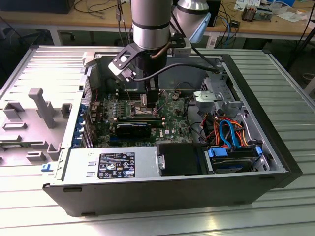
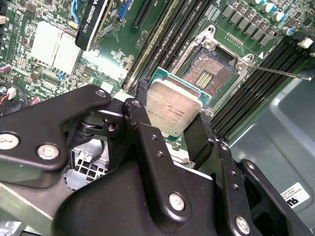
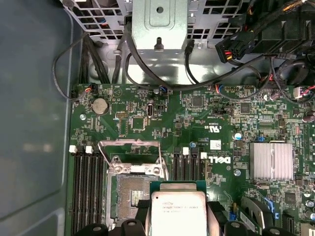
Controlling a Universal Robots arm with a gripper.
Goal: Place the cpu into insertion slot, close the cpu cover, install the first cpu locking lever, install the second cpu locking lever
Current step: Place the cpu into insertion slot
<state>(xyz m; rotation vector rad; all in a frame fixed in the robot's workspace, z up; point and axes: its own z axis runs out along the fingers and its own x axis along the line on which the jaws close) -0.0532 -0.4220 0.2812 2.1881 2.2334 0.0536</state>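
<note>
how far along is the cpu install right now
Nothing looks finished yet. In hand: the gripper is shut on the cpu, holding it close over the bare insertion slot, not seated. Left: the cpu cover is swung open, and a thin locking lever sticks out unlatched in the second wrist view.

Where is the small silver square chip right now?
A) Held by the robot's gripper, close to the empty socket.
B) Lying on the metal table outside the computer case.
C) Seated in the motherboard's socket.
A: the gripper clamps the cpu by its edges, and the insertion slot close by lies bare.
</note>
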